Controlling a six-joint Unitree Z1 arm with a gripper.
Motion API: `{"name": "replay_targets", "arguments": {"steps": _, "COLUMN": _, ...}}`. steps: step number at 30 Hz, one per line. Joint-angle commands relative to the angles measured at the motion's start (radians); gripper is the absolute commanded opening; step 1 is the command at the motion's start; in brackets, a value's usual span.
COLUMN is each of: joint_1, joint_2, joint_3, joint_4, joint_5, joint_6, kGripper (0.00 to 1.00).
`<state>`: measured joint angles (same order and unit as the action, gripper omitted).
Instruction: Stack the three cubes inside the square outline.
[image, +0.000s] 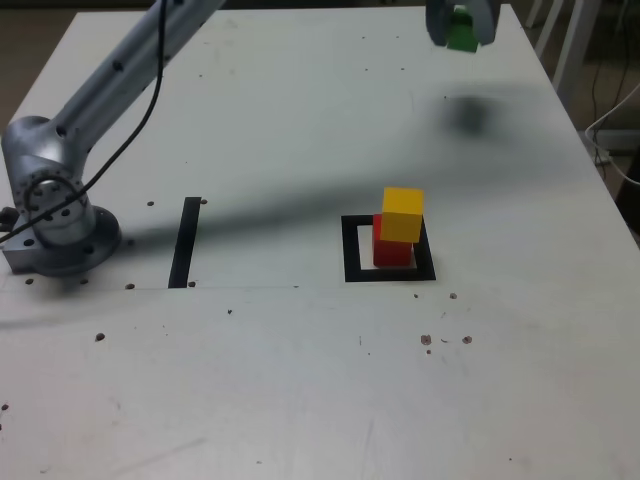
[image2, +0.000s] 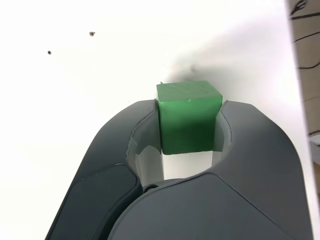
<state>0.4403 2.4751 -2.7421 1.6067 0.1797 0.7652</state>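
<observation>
A yellow cube (image: 402, 214) sits on a red cube (image: 389, 248) inside the black square outline (image: 351, 250), the yellow one shifted a little toward the exterior view's right. High above the table's far side, my gripper (image: 461, 24) is shut on the green cube (image: 462, 30). The wrist view shows the green cube (image2: 187, 117) clamped between the two dark jaws of my gripper (image2: 187, 127), lifted off the white table. Its shadow (image: 467, 113) lies on the table below.
A straight black strip (image: 185, 241) lies left of the outline in the exterior view. The arm's base (image: 50, 215) is bolted at the table's left. Small screw holes (image: 444, 340) dot the surface. The table's right edge (image: 600, 170) has cables beyond it.
</observation>
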Motion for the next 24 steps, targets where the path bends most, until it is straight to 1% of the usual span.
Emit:
{"name": "replay_targets", "arguments": {"steps": 1, "joint_1": -0.013, "joint_2": -0.044, "joint_3": -0.054, "joint_4": 0.032, "joint_5": 0.008, "joint_6": -0.009, "kGripper": 0.31}}
{"name": "replay_targets", "arguments": {"steps": 8, "joint_1": -0.041, "joint_2": -0.174, "joint_3": 0.116, "joint_4": 0.031, "joint_5": 0.012, "joint_6": -0.04, "kGripper": 0.31}}
{"name": "replay_targets", "arguments": {"steps": 11, "joint_1": -0.057, "joint_2": -0.231, "joint_3": 0.207, "joint_4": 0.029, "joint_5": 0.008, "joint_6": -0.059, "kGripper": 0.31}}
{"name": "replay_targets", "arguments": {"steps": 18, "joint_1": -0.108, "joint_2": -0.344, "joint_3": 0.41, "joint_4": 0.02, "joint_5": -0.009, "joint_6": -0.119, "kGripper": 0.31}}
{"name": "replay_targets", "arguments": {"steps": 24, "joint_1": -0.159, "joint_2": -0.421, "joint_3": 0.553, "joint_4": 0.011, "joint_5": -0.041, "joint_6": -0.188, "kGripper": 0.31}}
